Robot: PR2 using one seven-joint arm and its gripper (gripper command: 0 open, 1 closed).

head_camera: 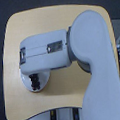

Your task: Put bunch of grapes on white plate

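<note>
The white plate (45,80) lies on the tan table near its front-left edge in the exterior view, partly hidden under my arm. My gripper (32,78) points down from the wrist over the plate's left half. A small dark cluster, the bunch of grapes (33,85), sits right at the fingertips and over the plate's surface. The fingers look drawn together on its top end. At this size I cannot tell whether the grapes touch the plate or hang just above it.
The rounded tan table (39,27) fills most of the view. My bulky grey-white forearm (48,52) and upper arm (92,39) cover the table's middle and its right side. Dark floor surrounds the table, with some equipment at the right edge (119,48).
</note>
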